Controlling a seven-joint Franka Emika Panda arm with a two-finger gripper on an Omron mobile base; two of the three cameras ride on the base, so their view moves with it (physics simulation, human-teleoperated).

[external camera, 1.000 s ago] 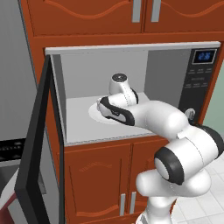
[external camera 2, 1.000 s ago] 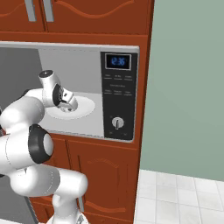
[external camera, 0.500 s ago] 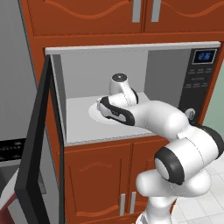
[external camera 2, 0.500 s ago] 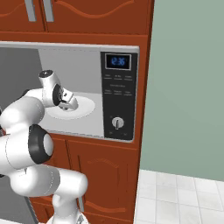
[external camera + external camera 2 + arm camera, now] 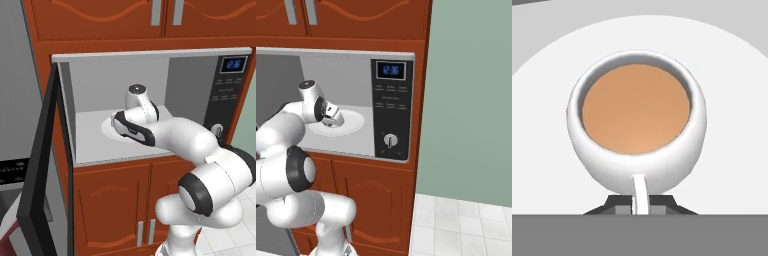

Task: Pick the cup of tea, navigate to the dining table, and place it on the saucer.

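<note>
Hand view: the cup of tea (image 5: 636, 122) sits mid-frame directly above the tool (image 5: 639, 204), which is clamped on its handle (image 5: 639, 192).

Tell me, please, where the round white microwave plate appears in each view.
Left base view: plate at centre, left of the wrist.
Right base view: plate left of centre, beside the claw.
Hand view: plate beneath the cup of tea.
Shared landmark: blue display, base views.
</note>
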